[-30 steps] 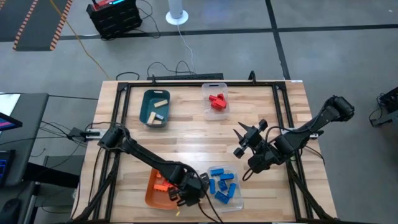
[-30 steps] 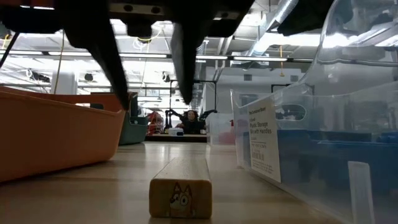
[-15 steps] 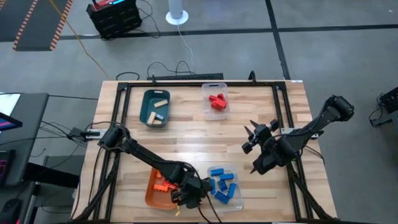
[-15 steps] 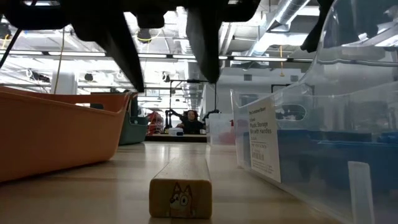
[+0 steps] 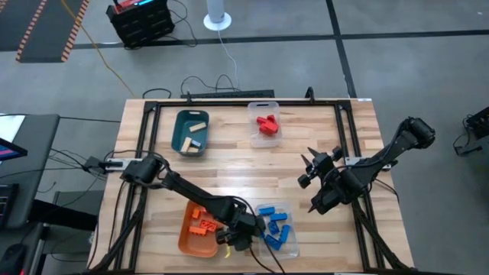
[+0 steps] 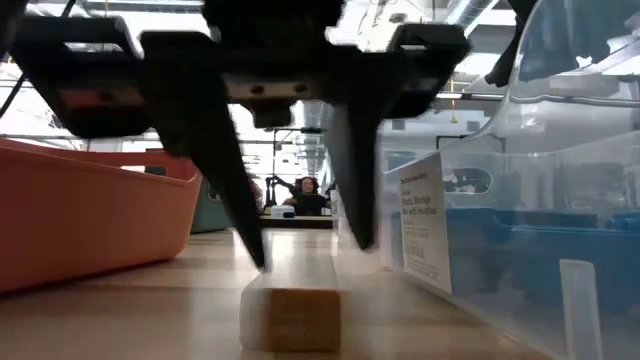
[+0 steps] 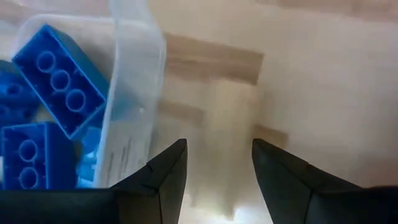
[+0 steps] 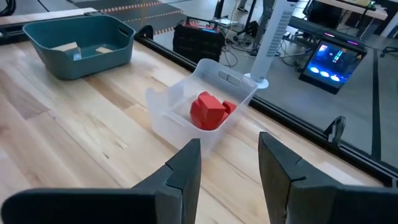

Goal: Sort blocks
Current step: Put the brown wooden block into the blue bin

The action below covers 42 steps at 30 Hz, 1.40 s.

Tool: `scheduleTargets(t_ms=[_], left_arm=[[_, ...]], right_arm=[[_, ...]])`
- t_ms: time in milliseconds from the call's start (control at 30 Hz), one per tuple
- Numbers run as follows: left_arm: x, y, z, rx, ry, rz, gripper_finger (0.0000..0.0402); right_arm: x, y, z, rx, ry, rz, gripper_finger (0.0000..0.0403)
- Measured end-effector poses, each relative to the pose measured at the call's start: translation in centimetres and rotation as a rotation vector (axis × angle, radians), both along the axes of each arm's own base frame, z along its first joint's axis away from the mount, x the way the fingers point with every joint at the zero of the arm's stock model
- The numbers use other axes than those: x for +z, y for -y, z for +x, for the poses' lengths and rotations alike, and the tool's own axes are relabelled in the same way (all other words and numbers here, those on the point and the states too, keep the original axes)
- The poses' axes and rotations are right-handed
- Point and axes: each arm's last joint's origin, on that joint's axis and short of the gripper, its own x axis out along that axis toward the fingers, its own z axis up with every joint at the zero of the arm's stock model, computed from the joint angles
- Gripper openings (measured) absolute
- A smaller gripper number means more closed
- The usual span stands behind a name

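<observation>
I centre the left gripper (image 6: 300, 255), fingers spread, over the wood block (image 6: 291, 318) between orange tray (image 6: 80, 225) and clear bin (image 6: 520, 240), then drop straight; right gripper (image 5: 309, 170) waits open.

Narrow lane between orange tray (image 6: 90, 215) and clear bin (image 6: 520, 260); left gripper (image 6: 300, 250) fills it, open jaws straddling wood block (image 6: 290, 318). Counter (image 5: 229, 172) middle open. Right gripper (image 5: 315, 169) hangs there, jaws apart, teal tray (image 5: 191, 131) and red-block bin (image 5: 264, 124) well beyond.
</observation>
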Motion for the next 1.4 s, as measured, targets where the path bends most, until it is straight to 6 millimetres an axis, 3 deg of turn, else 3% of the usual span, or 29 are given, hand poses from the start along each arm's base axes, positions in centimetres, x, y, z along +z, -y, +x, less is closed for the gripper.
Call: scheduleTargets(t_ms=[300, 533, 633, 767, 933, 1400], left_arm=[[-1.9, -0.1, 0.1, 0.001, -0.059, 0.018, 0.0174], [-2.0, -0.2, -0.1, 0.017, -0.093, 0.028, 0.0099], [-2.1, -0.3, -0.2, 0.025, -0.111, 0.033, 0.0095], [-1.0, -0.8, -0.8, 0.075, -0.145, 0.088, 0.0095], [2.1, -2.5, -1.3, 0.168, -0.153, 0.21, 0.0095], [6.9, -9.5, -3.1, 0.577, -0.182, 0.472, 0.0095]], right_arm=[[0.1, 0.0, 0.1, 0.001, 0.01, -0.006, 0.0136], [0.1, 0.0, 0.1, 0.003, 0.007, -0.015, 0.0136], [0.1, 0.0, 0.1, 0.003, 0.007, -0.014, 0.0136], [0.1, 0.0, 0.1, 0.003, 0.009, -0.013, 0.0136], [0.1, 0.0, 0.1, 0.003, 0.011, -0.012, 0.0136], [0.1, -0.1, 0.2, 0.004, 0.016, -0.008, 0.0136]])
